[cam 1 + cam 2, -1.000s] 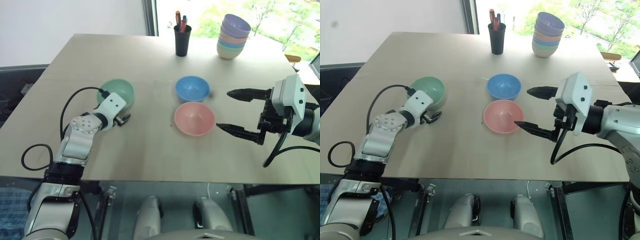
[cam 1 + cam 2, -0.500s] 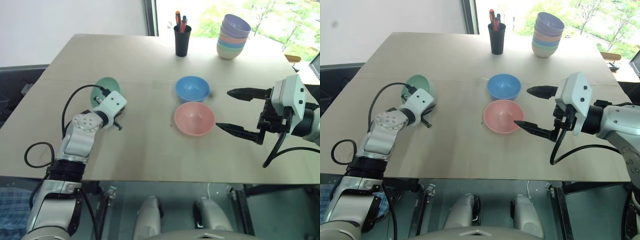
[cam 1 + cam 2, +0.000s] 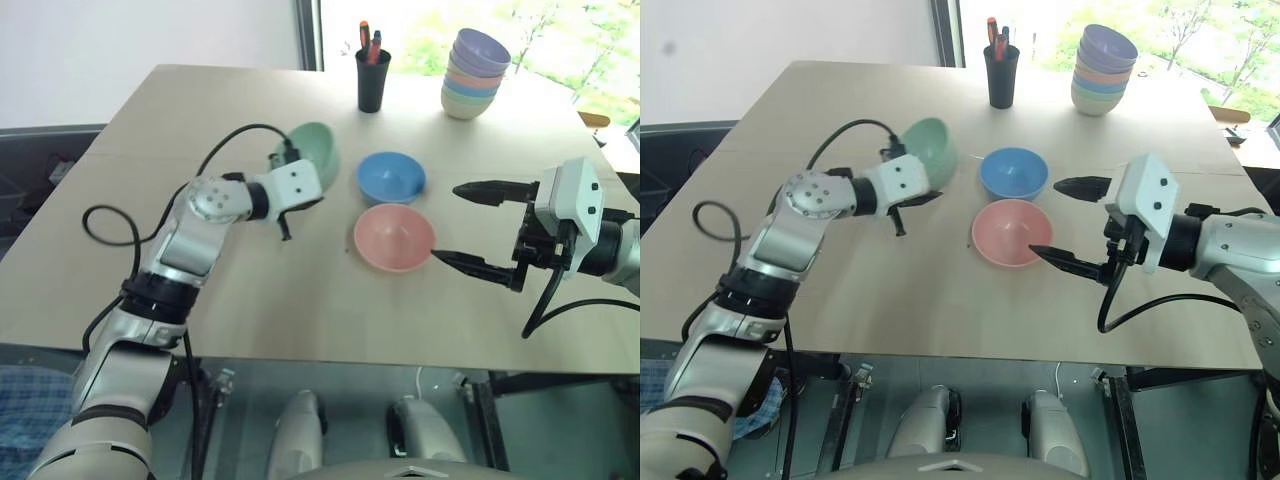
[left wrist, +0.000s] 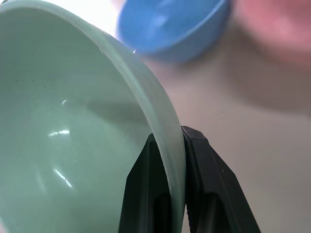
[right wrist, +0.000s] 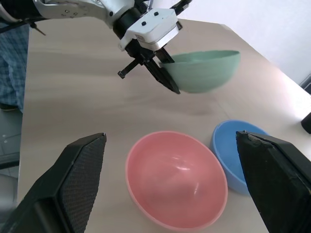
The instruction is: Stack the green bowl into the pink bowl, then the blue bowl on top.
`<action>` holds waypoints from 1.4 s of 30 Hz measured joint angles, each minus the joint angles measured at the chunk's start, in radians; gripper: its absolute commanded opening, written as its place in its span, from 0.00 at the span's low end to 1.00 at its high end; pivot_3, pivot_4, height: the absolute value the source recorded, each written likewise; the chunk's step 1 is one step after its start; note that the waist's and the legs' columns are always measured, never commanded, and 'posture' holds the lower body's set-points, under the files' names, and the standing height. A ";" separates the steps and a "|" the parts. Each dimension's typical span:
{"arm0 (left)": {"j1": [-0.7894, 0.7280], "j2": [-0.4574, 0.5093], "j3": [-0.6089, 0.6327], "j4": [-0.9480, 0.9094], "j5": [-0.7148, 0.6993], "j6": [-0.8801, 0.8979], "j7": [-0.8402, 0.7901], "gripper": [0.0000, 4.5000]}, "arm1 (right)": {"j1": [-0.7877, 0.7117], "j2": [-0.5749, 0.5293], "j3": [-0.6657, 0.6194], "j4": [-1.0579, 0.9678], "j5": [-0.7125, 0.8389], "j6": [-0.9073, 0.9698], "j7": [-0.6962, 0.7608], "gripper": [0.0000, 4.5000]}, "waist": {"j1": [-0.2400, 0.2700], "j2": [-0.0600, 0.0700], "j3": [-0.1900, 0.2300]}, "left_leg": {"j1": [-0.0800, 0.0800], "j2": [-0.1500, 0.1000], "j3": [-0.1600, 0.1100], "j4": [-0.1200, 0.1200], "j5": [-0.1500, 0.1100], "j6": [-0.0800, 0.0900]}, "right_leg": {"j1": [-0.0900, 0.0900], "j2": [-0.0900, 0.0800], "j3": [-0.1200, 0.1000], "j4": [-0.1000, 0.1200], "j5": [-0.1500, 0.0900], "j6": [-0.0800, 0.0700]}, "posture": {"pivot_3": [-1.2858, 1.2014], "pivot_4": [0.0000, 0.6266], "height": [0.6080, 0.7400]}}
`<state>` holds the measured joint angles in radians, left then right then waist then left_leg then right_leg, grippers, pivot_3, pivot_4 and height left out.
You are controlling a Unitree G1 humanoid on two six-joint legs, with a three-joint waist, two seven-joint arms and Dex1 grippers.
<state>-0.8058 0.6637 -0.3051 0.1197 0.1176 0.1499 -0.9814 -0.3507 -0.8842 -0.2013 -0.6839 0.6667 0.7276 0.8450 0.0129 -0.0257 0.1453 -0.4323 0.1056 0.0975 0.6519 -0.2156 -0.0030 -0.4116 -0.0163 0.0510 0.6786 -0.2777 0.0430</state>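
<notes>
Now the left claw (image 4: pixel 172 194) pinches the green bowl (image 3: pixel 312 152) by its rim — right claw (image 3: pixel 468 226) spread wide, holding nothing.

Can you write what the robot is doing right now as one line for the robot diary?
left gripper: shut on green bowl, lifted off table | right gripper: open beside pink bowl | blue bowl: on table
</notes>
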 measured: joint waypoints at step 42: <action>0.021 -0.199 0.157 0.099 -0.431 -0.175 -0.138 1.00 | -0.041 0.001 0.047 0.067 -0.031 -0.046 -0.026 1.00 | -0.009 0.000 0.000 | 0.001 0.001 0.000 0.002 0.000 0.000 | 0.000 0.000 0.001 0.002 0.000 0.000 | 0.52 0.24 1.00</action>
<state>-0.7853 0.4642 -0.1481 0.2190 -0.3135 -0.0248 -1.1194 -0.3919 -0.8829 -0.1540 -0.6173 0.6360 0.6815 0.8186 0.0038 -0.0253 0.1453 -0.4318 0.1061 0.0976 0.6538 -0.2154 -0.0029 -0.4113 -0.0159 0.0516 0.6803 -0.2776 0.0435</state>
